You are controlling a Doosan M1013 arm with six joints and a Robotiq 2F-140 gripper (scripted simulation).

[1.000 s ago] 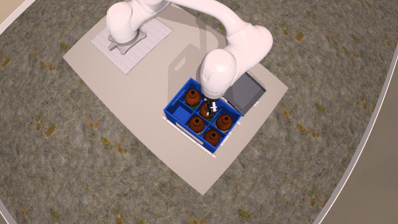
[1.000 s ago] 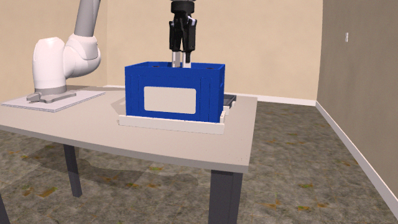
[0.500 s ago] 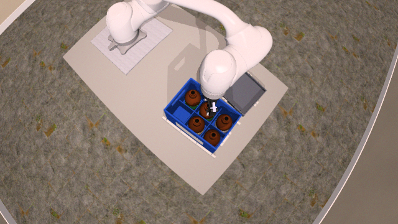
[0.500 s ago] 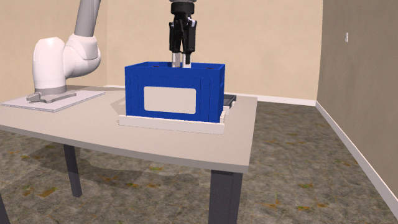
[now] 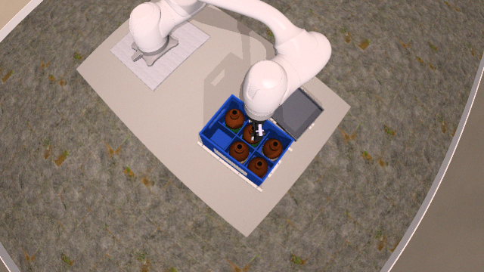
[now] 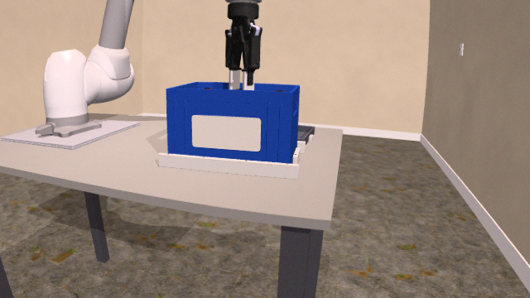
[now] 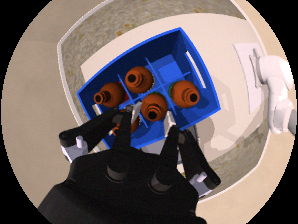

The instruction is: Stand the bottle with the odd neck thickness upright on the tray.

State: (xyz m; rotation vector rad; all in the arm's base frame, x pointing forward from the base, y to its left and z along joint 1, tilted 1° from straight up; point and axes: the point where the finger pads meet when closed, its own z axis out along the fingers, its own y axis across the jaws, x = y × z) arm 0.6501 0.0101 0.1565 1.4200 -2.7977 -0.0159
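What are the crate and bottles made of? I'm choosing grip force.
Crate: likely moulded plastic, going by its uniform matte blue walls and dividers. Bottles: probably brown glass, given the dark amber colour with faint sheen, though plastic can't be excluded.

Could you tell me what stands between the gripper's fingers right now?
The top view shows the gripper over a brown bottle in the blue crate; whether its neck sits between the fingers isn't visible.
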